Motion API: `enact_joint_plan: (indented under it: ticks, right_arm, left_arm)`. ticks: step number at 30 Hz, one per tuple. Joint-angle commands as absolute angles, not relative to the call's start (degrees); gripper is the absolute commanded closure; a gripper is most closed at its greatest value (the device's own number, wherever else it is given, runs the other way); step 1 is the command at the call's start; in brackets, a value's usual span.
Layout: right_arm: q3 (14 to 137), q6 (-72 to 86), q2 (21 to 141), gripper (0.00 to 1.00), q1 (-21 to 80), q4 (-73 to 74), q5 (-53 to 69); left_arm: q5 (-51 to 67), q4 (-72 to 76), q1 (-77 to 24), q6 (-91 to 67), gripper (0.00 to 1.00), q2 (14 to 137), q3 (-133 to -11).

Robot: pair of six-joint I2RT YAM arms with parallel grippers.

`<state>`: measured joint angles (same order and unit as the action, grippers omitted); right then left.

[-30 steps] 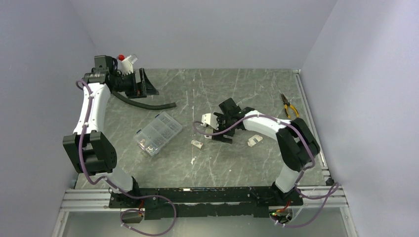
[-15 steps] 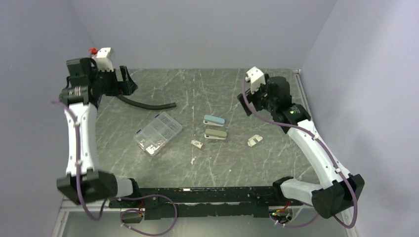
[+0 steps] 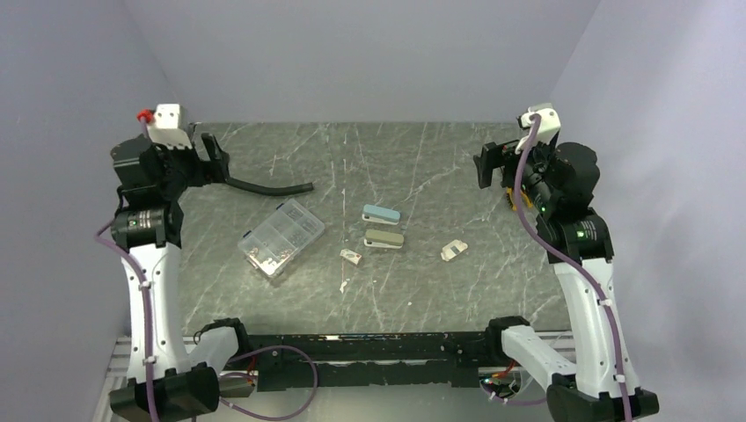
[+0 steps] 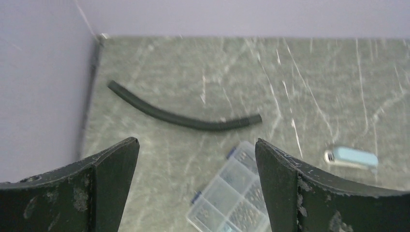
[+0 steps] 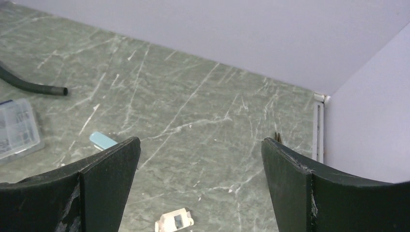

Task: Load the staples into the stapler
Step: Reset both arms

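1. Since a second ago the right arm has lifted off the two staplers, where it was bent low, and swung out to the far right of the table [image 3: 422, 294]. The left arm has drawn up and back over the far-left corner. Nothing on the table has shifted.
2. The left gripper [image 4: 196, 143] hangs in the air with its jaws spread wide and nothing between them.
3. The right gripper [image 5: 200, 141] is likewise wide open and empty, high above the surface.
4. The clear compartment case [image 3: 281, 237] lies left of centre, angled, with its lid down. Small dark and metallic bits sit in the compartments at its near end; the far compartments look paler, and their contents are too blurred to name.
5. The staple box [image 3: 351, 256] lies flat on the table, just beside the near-left end of the olive stapler [image 3: 384, 238] and apart from both grippers. Its marking is too small to make out, and whether it is open cannot be told.
6. The blue stapler [image 3: 381, 214] lies just behind the olive one, parallel to it; both are shut.
7. A second small white piece [image 3: 454, 250] rests to the right of the staplers.
8. A black hose [image 3: 264, 186] curves along the far-left area, behind the case.
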<state>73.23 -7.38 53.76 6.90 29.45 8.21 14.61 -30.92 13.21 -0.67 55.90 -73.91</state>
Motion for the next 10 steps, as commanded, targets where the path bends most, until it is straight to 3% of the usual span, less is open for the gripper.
enact_joint_plan:
  ticks: [1,10]
  right_arm:
    - [73.6,-5.6,53.3,0.00,5.5,29.1,12.3]
    - [74.0,-5.3,55.4,0.00,2.7,29.7,14.8]
  left_arm:
    - [22.3,-24.7,13.2,-3.2,0.05,53.1,-67.1]
    - [24.2,-28.0,13.2,-5.2,0.05,54.8,-69.9]
